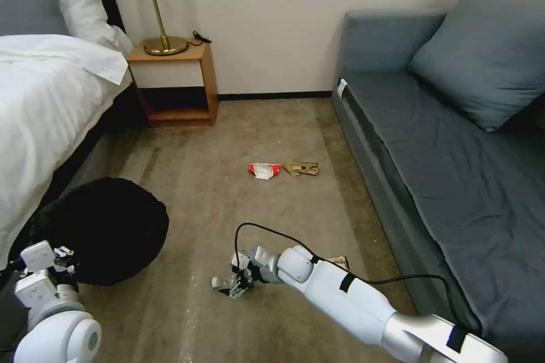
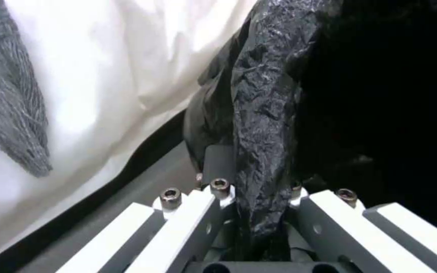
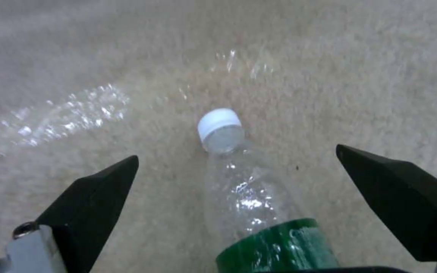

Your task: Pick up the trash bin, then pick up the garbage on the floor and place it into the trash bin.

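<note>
clear bottle (image 3: 249, 197), right end effector (image 3: 236, 167) spread

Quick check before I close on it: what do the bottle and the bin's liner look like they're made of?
The bottle looks like thin clear plastic: see-through, glossy highlights, with a white plastic-looking cap and a shiny green label. It lies on the carpet between the right gripper's open fingers. The trash bin's liner looks like thin black plastic film: crinkled, faintly shiny, pinched in the left gripper.

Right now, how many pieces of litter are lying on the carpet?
4. The clear bottle lies between the open right gripper fingers; a gold wrapper peeks from behind that arm; the red-and-white packet and brown scrap lie mid-floor. The arm may hide more.
</note>
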`<state>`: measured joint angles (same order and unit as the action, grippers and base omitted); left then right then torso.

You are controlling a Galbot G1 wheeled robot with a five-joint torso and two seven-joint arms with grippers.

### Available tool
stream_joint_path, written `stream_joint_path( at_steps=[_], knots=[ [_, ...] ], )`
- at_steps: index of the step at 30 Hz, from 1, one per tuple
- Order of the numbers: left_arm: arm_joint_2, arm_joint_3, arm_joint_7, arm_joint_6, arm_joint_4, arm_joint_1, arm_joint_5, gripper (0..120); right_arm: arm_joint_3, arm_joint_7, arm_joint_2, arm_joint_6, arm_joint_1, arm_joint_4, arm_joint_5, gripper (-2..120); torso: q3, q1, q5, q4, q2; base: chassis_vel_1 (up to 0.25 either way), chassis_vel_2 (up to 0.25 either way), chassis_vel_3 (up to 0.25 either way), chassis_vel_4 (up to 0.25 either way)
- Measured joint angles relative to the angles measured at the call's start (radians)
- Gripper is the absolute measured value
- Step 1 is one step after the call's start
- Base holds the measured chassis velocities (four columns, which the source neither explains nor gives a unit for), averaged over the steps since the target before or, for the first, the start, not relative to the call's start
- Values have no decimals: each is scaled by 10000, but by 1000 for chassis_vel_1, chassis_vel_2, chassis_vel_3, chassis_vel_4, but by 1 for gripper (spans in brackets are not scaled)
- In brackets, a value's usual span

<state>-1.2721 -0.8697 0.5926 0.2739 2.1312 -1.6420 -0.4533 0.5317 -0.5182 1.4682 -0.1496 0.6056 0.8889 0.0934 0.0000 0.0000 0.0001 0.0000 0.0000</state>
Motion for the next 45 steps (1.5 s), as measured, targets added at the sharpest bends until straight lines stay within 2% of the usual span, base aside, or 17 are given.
stream_joint_path(
  at_steps=[9,17,29,31,32,34,35,43,45],
  knots=[
    [-113,-85,-25,37,253,-101,-20,3,-253,38,662,565,-200,-1484,-862,100,0,0,-2,1,0,0,0,0,0],
    [-131,-116,-42,54,302,-122,-26,3,-661,80,764,913,-202,-2250,-1822,100,0,0,-1,0,1,0,0,0,0],
    [-207,-94,-72,-4,354,-284,0,3,-1069,-379,389,1201,-17,-2017,-1767,70,0,-1,0,1,1,0,0,0,0],
    [-208,-96,-74,-7,377,-316,2,3,-1090,-440,298,1169,45,-1857,-1667,61,0,0,-1,-1,1,0,0,0,0],
    [-208,-96,-74,-7,377,-316,2,3,-1090,-440,298,1169,45,-1857,-1667,61,0,0,-1,-1,1,0,0,0,0],
    [-208,-109,-76,-16,396,-349,3,3,-1114,-516,227,1133,105,-1702,-1468,53,0,-1,-2,-2,1,0,0,0,0],
    [-210,-116,-77,-30,405,-378,4,3,-1126,-548,199,1126,142,-1632,-1389,45,0,-1,-2,-2,1,0,0,0,0],
    [-222,-140,-115,-112,421,-490,8,3,-1517,-640,164,1151,294,-1312,-1060,28,0,-1,-2,-1,1,0,0,0,0],
    [-231,-140,-120,-127,399,-488,12,3,-1679,-645,169,1135,300,-1178,-903,27,0,-1,-1,-2,1,0,0,0,0]
  ],
)
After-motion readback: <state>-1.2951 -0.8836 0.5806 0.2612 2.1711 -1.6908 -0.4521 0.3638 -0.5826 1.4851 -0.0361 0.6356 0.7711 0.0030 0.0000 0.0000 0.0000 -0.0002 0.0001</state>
